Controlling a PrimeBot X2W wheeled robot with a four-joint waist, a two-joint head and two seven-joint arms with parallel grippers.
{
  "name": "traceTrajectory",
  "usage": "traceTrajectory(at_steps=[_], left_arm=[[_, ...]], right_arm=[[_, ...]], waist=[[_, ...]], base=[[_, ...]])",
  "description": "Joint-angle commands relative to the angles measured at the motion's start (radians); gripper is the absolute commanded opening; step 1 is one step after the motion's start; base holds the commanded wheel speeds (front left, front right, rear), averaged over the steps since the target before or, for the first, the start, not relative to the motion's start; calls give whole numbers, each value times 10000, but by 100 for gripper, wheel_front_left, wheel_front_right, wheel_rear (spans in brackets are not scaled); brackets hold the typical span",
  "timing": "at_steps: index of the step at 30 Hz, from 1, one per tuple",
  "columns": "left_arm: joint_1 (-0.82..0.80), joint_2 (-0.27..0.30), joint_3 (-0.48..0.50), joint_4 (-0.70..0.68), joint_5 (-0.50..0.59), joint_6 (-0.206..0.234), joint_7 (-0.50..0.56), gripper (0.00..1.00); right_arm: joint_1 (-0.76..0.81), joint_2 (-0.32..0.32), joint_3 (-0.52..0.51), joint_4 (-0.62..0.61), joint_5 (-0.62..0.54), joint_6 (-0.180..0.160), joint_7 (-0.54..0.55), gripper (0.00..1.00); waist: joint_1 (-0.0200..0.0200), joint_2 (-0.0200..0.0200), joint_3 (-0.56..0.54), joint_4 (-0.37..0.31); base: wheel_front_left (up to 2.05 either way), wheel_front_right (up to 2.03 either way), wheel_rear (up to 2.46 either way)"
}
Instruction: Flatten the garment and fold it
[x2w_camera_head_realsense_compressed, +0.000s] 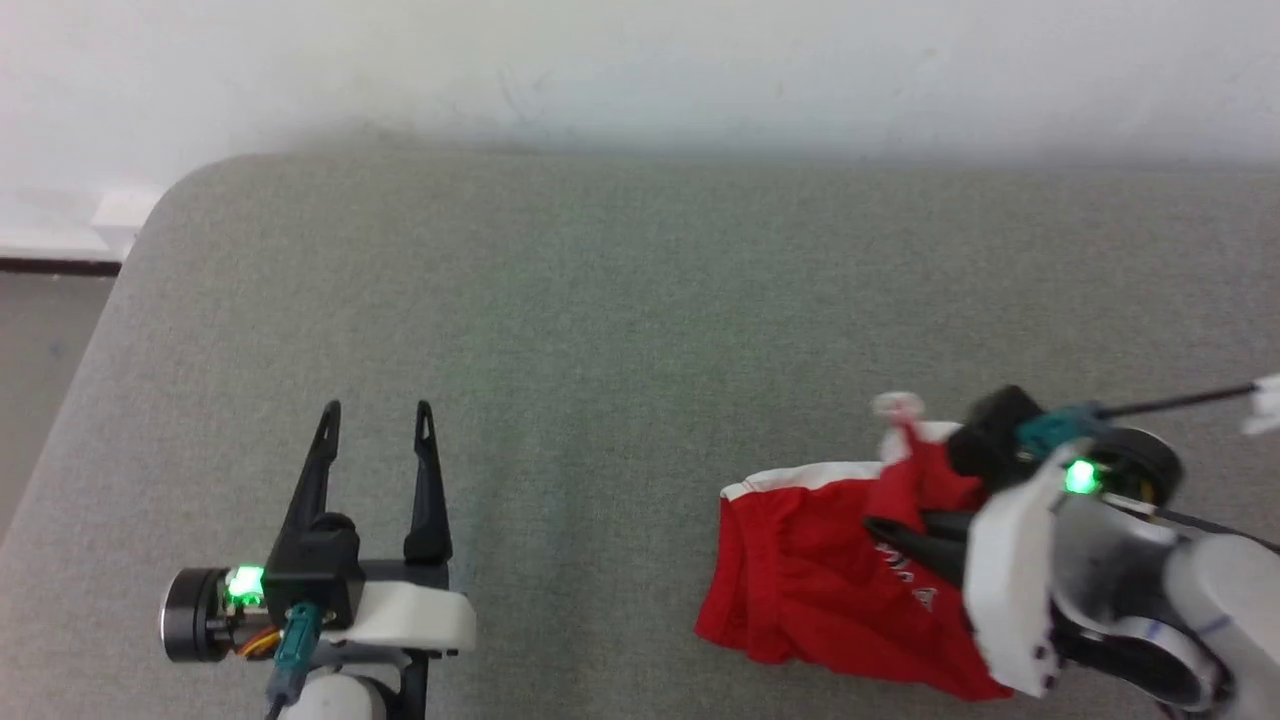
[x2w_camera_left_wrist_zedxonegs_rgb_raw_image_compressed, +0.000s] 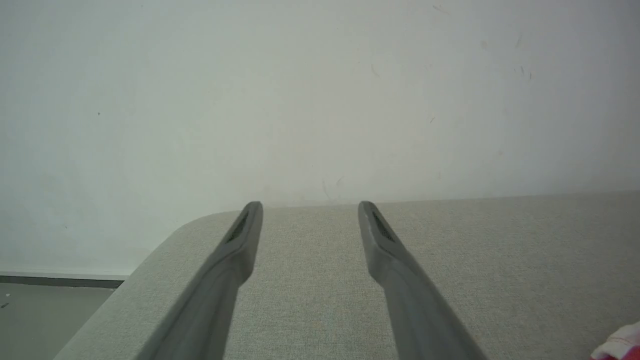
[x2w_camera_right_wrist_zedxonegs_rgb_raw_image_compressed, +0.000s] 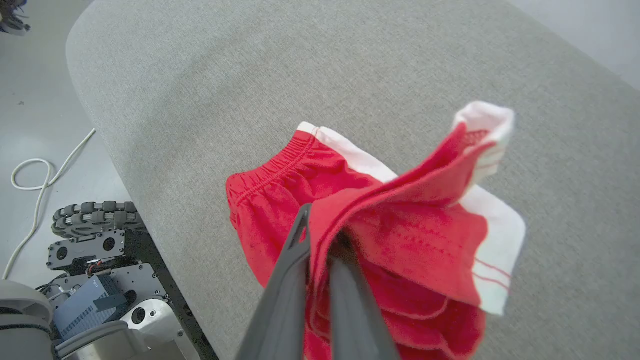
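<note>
The garment is a bunched pair of red shorts with white trim, lying at the near right of the grey table. My right gripper is shut on a fold of its cloth. In the right wrist view the garment drapes over the pinched fingers of that gripper, a white-striped corner lifted up and the elastic waistband lying toward the table's edge. My left gripper stands open over bare table at the near left, well apart from the cloth. The left wrist view shows its gripper with spread fingers and a scrap of the garment.
A pale wall runs behind the table's far edge. The table's rounded far-left corner drops to grey floor. In the right wrist view the robot's wheeled base and a white cable sit on the floor beside the table edge.
</note>
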Motion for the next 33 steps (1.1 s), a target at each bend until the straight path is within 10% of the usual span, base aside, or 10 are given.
traceTrajectory(at_steps=[1, 15, 17, 25, 33], left_arm=[[-272, -94, 1, -11, 57, -31, -47, 100], [-551, -266, 80, 55, 103, 1, -47, 100], [-487, -253, 115, 102, 103, -8, -47, 100], [-241, -144, 371, 340, 38, -44, -47, 100], [-188, -68, 587, 302, 13, -210, -47, 100]], right_arm=[[-543, 361, 419, 198, -83, -7, 99, 0], [-2086, 1375, 3246, 3696, 57, -7, -599, 0], [-2275, 1258, 3457, 3627, 43, -7, -1086, 100], [-2521, 656, 2584, 2787, 148, -7, -3291, 100], [-1539, 1437, -1427, 3589, -2532, -7, -7662, 100]], waist=[[1, -1, 367, 276], [1, -1, 761, 595], [1, -1, 659, 482], [1, -1, 155, -160], [1, -1, -224, -843]], base=[[0, 0, 0], [0, 0, 0], [0, 0, 0], [0, 0, 0], [0, 0, 0]])
